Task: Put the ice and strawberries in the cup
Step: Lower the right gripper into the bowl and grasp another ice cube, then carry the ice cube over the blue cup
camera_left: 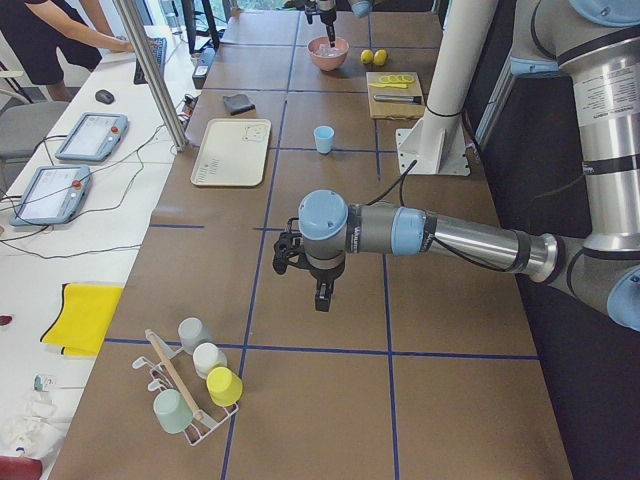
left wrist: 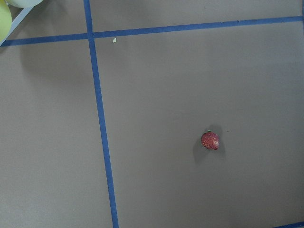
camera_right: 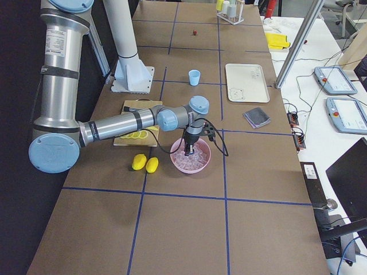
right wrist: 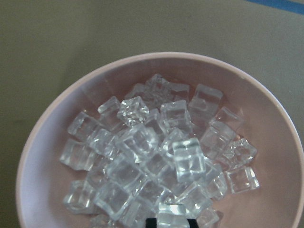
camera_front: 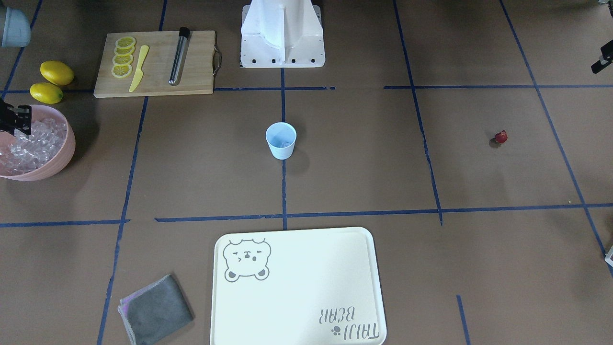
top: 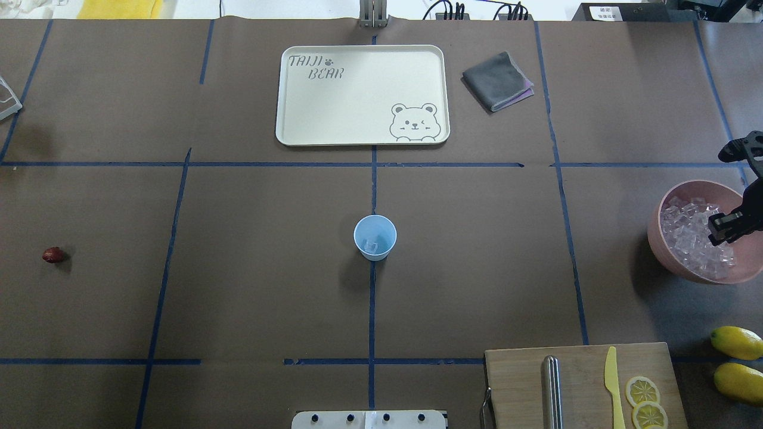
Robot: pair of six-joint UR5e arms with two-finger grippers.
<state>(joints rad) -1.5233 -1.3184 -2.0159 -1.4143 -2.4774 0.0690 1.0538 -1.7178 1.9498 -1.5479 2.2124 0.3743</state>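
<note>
The pale blue cup [top: 375, 237] stands upright at the table's middle with one ice cube [top: 371, 245] inside. More ice [right wrist: 142, 142] fills the pink bowl [top: 667, 256] at the robot's right. My right gripper [right wrist: 171, 222] is lowered into the bowl, and its fingertips [right wrist: 151, 222] sit close on either side of one ice cube. The strawberry [top: 53, 255] lies alone on the table far to the left and also shows in the left wrist view [left wrist: 210, 141]. My left gripper [camera_left: 320, 295] hangs above that area, and I cannot tell whether it is open or shut.
A wooden cutting board [top: 584, 387] with lemon slices [top: 642, 391], a yellow knife [top: 612, 381] and a metal tube [top: 551, 390] lies near the bowl. Two lemons [top: 738, 342] lie beside it. A cream tray [top: 362, 95] and a grey cloth [top: 496, 80] lie across the table. A cup rack [camera_left: 190, 395] stands at the left end.
</note>
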